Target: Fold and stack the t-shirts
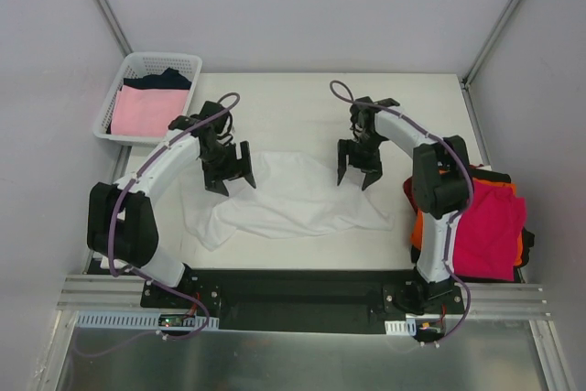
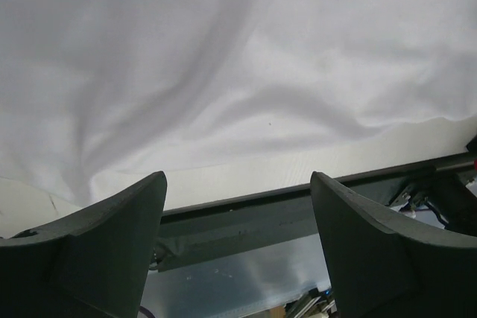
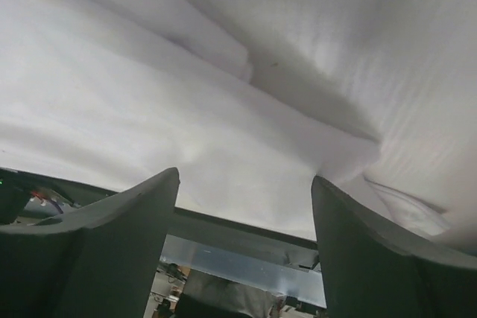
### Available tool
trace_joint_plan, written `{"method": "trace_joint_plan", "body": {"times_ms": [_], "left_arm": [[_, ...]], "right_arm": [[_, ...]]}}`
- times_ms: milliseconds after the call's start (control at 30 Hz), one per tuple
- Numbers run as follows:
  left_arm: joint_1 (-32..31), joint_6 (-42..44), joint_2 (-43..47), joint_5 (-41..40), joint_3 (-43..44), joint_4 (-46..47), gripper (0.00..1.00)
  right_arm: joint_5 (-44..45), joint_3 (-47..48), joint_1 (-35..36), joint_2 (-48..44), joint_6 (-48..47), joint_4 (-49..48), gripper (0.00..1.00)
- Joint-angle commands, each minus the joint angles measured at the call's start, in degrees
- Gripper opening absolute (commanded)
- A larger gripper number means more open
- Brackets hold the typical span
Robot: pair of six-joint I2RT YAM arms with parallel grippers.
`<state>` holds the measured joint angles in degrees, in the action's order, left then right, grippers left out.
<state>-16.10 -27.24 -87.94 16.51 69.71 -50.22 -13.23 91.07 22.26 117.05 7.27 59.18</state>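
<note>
Since the white t-shirt (image 1: 293, 203) lies rumpled and unfolded at the middle of the table (image 1: 302, 98), the left pincer (image 1: 234, 180) and the right pincer (image 1: 355, 179) hang over its left and right parts at 9 and 3 o'clock. Both are spread wide with nothing between the fingers, seemingly spaced so each can take one side for a fold. The basket (image 1: 108, 109) at 10 o'clock holds a pale pink shirt (image 1: 145, 109) and a navy shirt (image 1: 167, 80), probably waiting their turn. At 4 o'clock a magenta shirt (image 1: 490, 226) tops an orange shirt (image 1: 415, 228) and a black shirt (image 1: 493, 174), apparently the finished stack.
</note>
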Motion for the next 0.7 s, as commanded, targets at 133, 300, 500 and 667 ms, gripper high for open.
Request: {"method": "trace_joint_plan", "body": {"times_ms": [133,300,500,667], "left_arm": [[-2.0,-0.4,-1.6,5.0,-2.6,2.0,0.78],[-2.7,-0.4,-4.7,7.0,0.0,2.3,0.77],[-3.8,-0.2,-7.2,7.5,2.4,2.3,0.77],[-5.0,-0.7,-8.5,7.0,1.9,2.7,0.77]], "right_arm": [[1.1,0.3,-11.9,-0.9,-2.2,1.0,0.75],[-5.7,1.8,-12.0,4.4,-3.1,-1.2,0.73],[-15.0,2.6,-11.8,9.9,-1.6,-5.7,0.7],[-19.5,3.7,-11.1,13.6,-1.5,-7.6,0.67]]}}
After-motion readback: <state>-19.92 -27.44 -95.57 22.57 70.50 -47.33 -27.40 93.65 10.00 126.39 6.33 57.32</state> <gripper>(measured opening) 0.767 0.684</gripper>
